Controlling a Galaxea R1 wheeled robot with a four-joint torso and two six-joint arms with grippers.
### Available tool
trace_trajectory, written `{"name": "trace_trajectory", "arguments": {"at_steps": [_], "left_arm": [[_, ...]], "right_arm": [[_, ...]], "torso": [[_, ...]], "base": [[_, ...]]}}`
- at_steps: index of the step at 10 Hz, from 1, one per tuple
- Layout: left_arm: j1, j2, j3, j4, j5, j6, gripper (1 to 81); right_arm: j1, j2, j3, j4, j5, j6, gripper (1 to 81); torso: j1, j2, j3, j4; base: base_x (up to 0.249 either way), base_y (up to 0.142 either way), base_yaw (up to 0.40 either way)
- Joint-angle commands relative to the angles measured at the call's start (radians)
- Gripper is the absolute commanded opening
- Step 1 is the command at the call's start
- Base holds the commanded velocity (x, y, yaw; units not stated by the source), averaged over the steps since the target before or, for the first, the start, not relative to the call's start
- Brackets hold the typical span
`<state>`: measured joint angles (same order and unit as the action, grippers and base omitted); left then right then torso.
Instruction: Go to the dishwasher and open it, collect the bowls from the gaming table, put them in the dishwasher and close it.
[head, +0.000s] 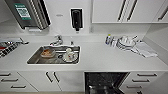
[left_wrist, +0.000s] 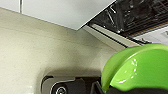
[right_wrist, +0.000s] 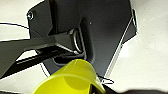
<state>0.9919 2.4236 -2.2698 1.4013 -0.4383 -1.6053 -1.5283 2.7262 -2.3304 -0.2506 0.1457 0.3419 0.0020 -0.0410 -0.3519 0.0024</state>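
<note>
The dishwasher (head: 105, 82) stands open under the white counter, its dark inside showing at the bottom of the head view. In the left wrist view its dark wire racks (left_wrist: 140, 15) lie past a white cabinet front. A bright green bowl (left_wrist: 140, 67) sits close in that view, with my left gripper (left_wrist: 100, 88) shut on its rim. A yellow bowl (right_wrist: 70, 80) is in my right gripper (right_wrist: 93, 88), above the pale floor and beside the robot's dark plate. The gaming table is out of view.
A steel sink (head: 32, 60) in the counter holds dishes, with a tap (head: 58, 40) behind it. A stack of plates (head: 126, 42) and a cloth (head: 146, 50) lie on the right. White drawers (head: 145, 80) and cabinet doors (head: 50, 78) flank the dishwasher.
</note>
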Motion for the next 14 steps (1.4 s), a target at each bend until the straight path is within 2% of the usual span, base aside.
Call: {"name": "trace_trajectory", "arguments": {"at_steps": [1, 3, 4, 5, 6, 10, 11, 13, 14], "left_arm": [[-0.208, -0.05, 0.035, 0.203, -0.007, -0.18, 1.0], [-0.302, -0.044, 0.038, 0.26, -0.01, -0.248, 1.0], [-0.338, -0.032, 0.039, 0.312, -0.01, -0.304, 1.0], [-0.368, -0.012, 0.035, 0.373, -0.01, -0.365, 1.0], [-0.394, 0.006, 0.033, 0.424, -0.01, -0.413, 1.0], [-0.511, 0.111, -0.039, 0.619, -0.017, -0.611, 1.0], [-0.541, 0.137, -0.039, 0.645, -0.019, -0.645, 1.0], [-0.586, 0.198, -0.039, 0.689, -0.019, -0.695, 1.0], [-0.601, 0.22, -0.04, 0.7, -0.019, -0.705, 1.0]], "right_arm": [[0.01, -0.021, 0.013, -0.013, -0.055, 0.005, 1.0], [0.01, -0.021, 0.014, -0.013, -0.054, 0.005, 1.0], [0.01, -0.021, 0.014, -0.009, -0.043, 0.005, 1.0], [0.01, -0.021, 0.014, -0.007, -0.041, 0.005, 1.0], [0.009, -0.021, 0.014, -0.009, -0.041, 0.005, 1.0], [0.01, -0.021, 0.013, -0.01, -0.034, 0.005, 1.0], [0.012, -0.021, 0.013, -0.01, -0.034, 0.005, 1.0], [0.015, -0.02, 0.014, -0.012, -0.034, 0.005, 1.0], [0.018, -0.017, 0.016, -0.012, -0.034, 0.005, 1.0]], "torso": [[0.0, 0.0, 0.0, 0.0], [0.0, 0.0, -0.001, 0.0], [0.0, 0.0, -0.094, 0.0], [0.0, 0.0, -0.1, 0.0], [0.0, 0.0, -0.119, 0.0], [0.001, 0.001, -0.247, 0.0], [0.001, 0.002, -0.189, 0.0], [0.002, 0.002, -0.233, 0.0], [0.002, 0.002, -0.241, 0.0]], "base": [[0.0, 0.0, 0.0], [0.0, 0.0, 0.0], [0.0, 0.0, 0.0], [0.0, 0.0, 0.0], [0.0, 0.0, 0.0], [0.0, 0.0, 0.0], [0.0, 0.0, 0.0], [0.0, 0.0, 0.0], [0.0, 0.0, 0.0]]}}
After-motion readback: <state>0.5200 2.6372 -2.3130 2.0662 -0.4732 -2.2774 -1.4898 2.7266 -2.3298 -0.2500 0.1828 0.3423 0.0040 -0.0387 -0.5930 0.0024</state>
